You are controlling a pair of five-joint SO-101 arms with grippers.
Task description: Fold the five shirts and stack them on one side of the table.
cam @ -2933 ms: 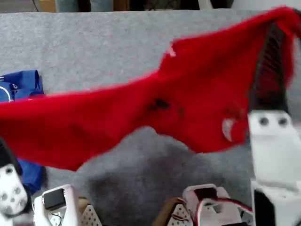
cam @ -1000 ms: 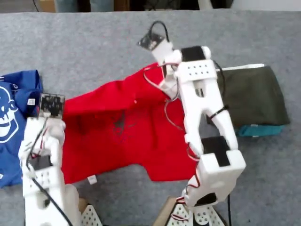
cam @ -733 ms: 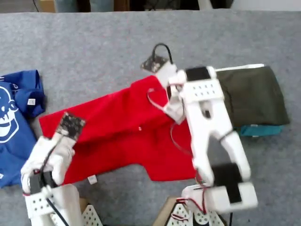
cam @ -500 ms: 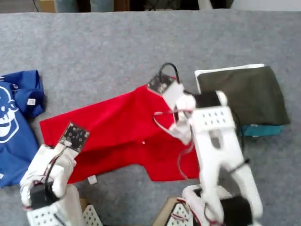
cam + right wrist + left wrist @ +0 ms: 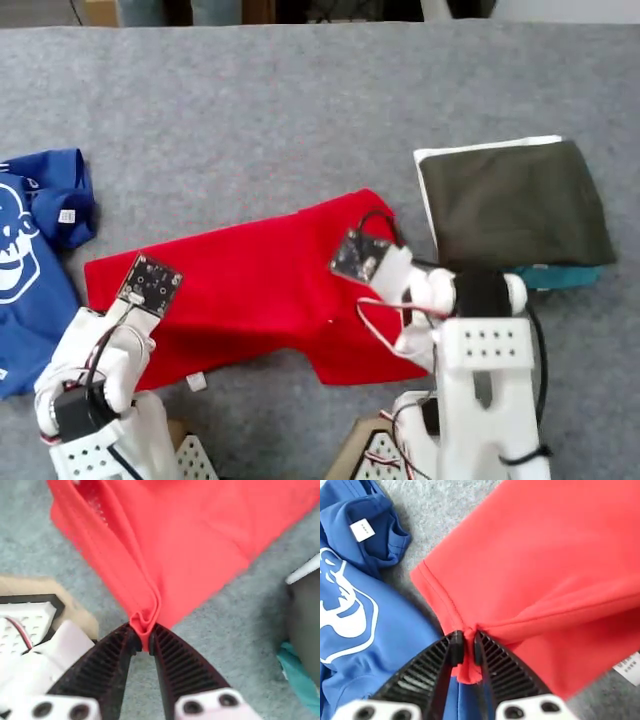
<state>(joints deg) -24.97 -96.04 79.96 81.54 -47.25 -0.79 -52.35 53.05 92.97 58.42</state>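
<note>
A red shirt [image 5: 260, 290] lies folded over along its length across the middle of the grey table [image 5: 250, 100]. My left gripper [image 5: 465, 652] is shut on the shirt's hemmed corner [image 5: 455, 630], beside the blue shirt [image 5: 360, 615]. My right gripper [image 5: 144, 635] is shut on a bunched fold of the red shirt [image 5: 200, 540] at its other end. In the high view the left arm [image 5: 95, 350] stands at the near left. The right arm [image 5: 450, 310] stands at the near right, over the shirt's end.
A crumpled blue shirt [image 5: 35, 240] with white print lies at the left edge. A folded dark olive shirt [image 5: 510, 200] sits on a teal one [image 5: 560, 275] at the right. The arm bases [image 5: 400, 450] line the near edge. Bare table stretches across the far half.
The red shirt, held up in the air earlier, now lies on the table. Both arms drew back toward the near edge with it, and the shirt's far part came over onto itself.
</note>
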